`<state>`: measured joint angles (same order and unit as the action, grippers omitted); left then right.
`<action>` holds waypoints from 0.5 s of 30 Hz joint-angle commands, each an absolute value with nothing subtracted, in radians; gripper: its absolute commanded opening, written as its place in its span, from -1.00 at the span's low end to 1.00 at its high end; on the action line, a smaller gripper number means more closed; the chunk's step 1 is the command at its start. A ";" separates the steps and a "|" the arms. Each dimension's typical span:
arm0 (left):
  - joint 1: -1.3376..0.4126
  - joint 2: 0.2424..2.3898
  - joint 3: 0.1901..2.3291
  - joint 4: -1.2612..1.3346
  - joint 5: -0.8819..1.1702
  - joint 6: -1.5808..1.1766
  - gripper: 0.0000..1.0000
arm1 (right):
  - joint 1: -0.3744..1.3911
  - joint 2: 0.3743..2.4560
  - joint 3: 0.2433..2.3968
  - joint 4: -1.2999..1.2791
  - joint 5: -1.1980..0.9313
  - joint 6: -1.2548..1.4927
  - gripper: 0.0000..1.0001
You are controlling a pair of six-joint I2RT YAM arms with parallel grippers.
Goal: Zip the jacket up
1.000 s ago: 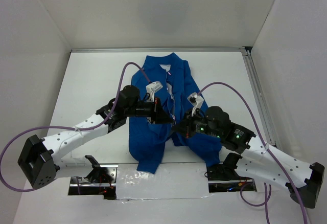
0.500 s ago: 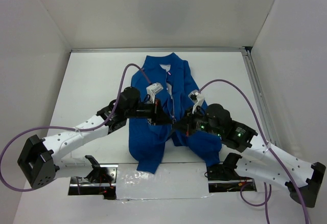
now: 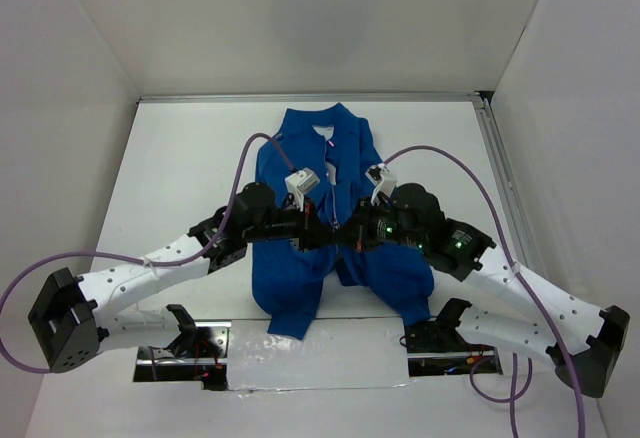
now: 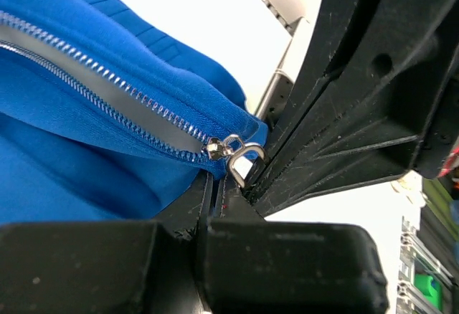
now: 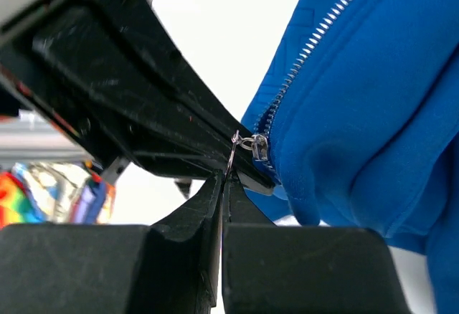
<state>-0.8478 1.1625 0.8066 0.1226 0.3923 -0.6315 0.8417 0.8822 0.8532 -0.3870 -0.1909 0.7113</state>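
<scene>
The blue jacket (image 3: 352, 148) lies collar-far on the white table, its front open down to the lower part. Both grippers meet over its lower front. My left gripper (image 3: 325, 233) comes from the left, shut on the jacket's fabric (image 4: 86, 149) just below the zipper slider (image 4: 219, 147). My right gripper (image 3: 347, 237) comes from the right, shut on the thin metal zipper pull (image 5: 231, 158), which hangs from the slider (image 5: 259, 146). Silver zipper teeth (image 5: 323, 27) run away from the slider up the blue fabric (image 5: 358, 113). In the wrist views the jaws (image 4: 211, 188) (image 5: 226, 178) stand pressed together.
White walls enclose the table on three sides. A metal rail (image 3: 500, 173) runs along the right edge. Purple cables (image 3: 245, 158) arc over both arms. Foil tape (image 3: 300, 358) and mounting plates lie at the near edge between the arm bases.
The two grippers have closed in on each other over the jacket's lower front; the right wrist moved left and farther away, the left one slightly nearer. The jacket bunched a little.
</scene>
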 commanded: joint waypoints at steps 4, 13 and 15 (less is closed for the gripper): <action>-0.896 1.146 0.756 0.123 0.422 -0.623 -1.00 | 0.772 0.882 0.917 -0.187 -0.183 0.842 -1.00; -0.926 1.137 0.715 0.146 0.454 -0.624 -1.00 | 0.723 0.900 0.945 -0.155 -0.139 0.870 -1.00; -0.928 1.132 0.707 0.147 0.469 -0.623 -1.00 | 0.716 0.914 0.951 -0.130 -0.144 0.862 -1.00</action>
<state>-0.8707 1.1473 0.7425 0.2104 0.3264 -0.6292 0.7559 0.9024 0.8536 -0.3824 -0.2436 0.8631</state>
